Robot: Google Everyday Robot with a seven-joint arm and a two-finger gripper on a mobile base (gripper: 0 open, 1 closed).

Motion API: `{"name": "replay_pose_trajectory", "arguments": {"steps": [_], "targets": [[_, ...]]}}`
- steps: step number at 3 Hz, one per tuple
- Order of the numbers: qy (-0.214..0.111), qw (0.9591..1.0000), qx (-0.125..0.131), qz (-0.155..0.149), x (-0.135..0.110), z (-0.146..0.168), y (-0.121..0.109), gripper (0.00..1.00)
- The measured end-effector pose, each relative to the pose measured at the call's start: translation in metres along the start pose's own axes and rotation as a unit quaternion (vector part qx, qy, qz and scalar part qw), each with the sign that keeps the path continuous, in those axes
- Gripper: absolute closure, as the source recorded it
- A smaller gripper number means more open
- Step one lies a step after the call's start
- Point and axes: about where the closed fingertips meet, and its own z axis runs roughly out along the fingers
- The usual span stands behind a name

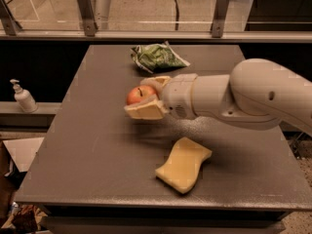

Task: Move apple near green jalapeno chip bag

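Note:
The red-orange apple (140, 94) sits between my gripper's cream fingers (145, 111), held above the grey table (97, 145) near its middle. My gripper (146, 97) is shut on it, reaching in from the right on a thick white arm (243, 99). The crumpled green jalapeno chip bag (157, 57) lies at the table's far edge, a short way behind and slightly right of the apple.
A wavy yellow sponge (184, 164) lies on the table's near right part. A white pump bottle (22, 97) stands on a ledge left of the table. A railing with metal posts (220, 9) runs behind the table.

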Motion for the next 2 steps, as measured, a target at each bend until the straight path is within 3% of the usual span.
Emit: {"name": "replay_pose_trajectory", "arguments": {"steps": [1, 2], "targets": [[-0.019, 0.9978, 0.061, 0.017, -0.0078, -0.0491, -0.0559, 1.00], [-0.019, 0.9978, 0.061, 0.017, -0.0079, -0.0491, -0.0558, 1.00]]}}
